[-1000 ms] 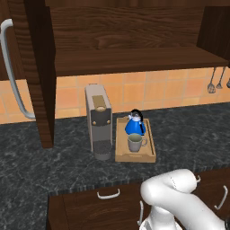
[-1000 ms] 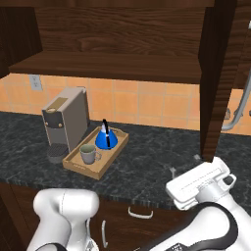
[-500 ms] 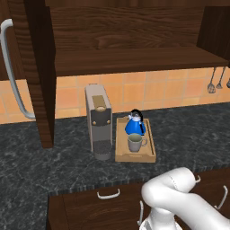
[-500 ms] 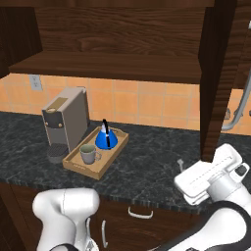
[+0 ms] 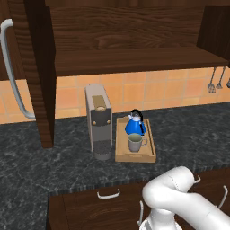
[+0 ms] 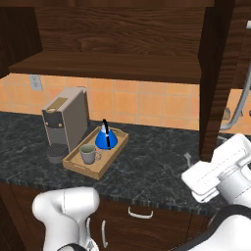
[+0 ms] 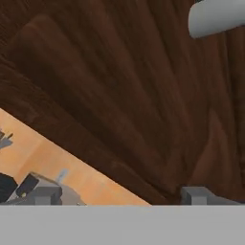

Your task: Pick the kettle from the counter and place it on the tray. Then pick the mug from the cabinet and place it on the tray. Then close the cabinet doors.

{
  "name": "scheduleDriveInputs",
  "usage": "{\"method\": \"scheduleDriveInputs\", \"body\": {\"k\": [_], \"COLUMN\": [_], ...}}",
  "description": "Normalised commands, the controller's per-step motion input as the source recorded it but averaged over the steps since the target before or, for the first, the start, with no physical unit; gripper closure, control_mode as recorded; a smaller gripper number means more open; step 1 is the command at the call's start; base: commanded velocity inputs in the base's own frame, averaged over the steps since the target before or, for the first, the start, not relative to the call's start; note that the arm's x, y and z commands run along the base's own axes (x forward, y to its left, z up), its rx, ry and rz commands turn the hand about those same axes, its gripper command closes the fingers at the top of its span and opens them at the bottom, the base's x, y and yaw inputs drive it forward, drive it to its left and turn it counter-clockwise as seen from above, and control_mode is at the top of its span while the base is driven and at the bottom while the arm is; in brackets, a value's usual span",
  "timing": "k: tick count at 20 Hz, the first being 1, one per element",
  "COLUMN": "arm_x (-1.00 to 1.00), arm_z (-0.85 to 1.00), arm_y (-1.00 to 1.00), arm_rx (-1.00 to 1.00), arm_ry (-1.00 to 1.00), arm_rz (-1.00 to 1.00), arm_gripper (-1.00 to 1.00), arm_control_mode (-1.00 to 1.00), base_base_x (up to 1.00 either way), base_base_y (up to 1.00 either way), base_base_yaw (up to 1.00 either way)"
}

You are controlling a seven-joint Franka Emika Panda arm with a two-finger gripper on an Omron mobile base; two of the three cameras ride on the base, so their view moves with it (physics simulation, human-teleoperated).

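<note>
Kettle [image 5: 134, 126] & mug [image 5: 134, 143] both sit on tray [image 5: 150, 143], mid-frame. Step now: closing the doors. Gripper [image 7: 122, 196] faces right door [image 6: 215, 73], handle [image 7: 215, 19] upper right of hand view. Jaws wide, holding nothing. Next: push the door shut, then left door [image 5: 39, 72].

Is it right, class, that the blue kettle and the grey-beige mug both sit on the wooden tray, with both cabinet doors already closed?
Not quite. The kettle and mug do sit on the tray, but the left base view shows the cabinet doors standing open.
</note>
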Motion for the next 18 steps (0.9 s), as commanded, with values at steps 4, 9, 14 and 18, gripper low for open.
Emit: {"method": "scheduleDriveInputs", "body": {"k": [4,9,14,18], "arm_x": [-0.12,-0.01,0.17,0.48], "arm_z": [0.58,0.46,0.24,0.08], "arm_y": [0.06,0.39,0.79,0.97], "arm_rx": [-0.13,-0.24,-0.23,-0.18], "arm_ry": [-0.23,-0.22,-0.12,0.0], "arm_rz": [0.0,0.0,0.0,0.0], "arm_gripper": [-1.0,-1.0,-1.0,-1.0], "arm_control_mode": [-1.0,-1.0,-1.0,-1.0], "base_base_x": [0.0,0.0,0.0,0.0], "base_base_y": [0.0,0.0,0.0,0.0], "base_base_yaw": [0.0,0.0,0.0,0.0]}}
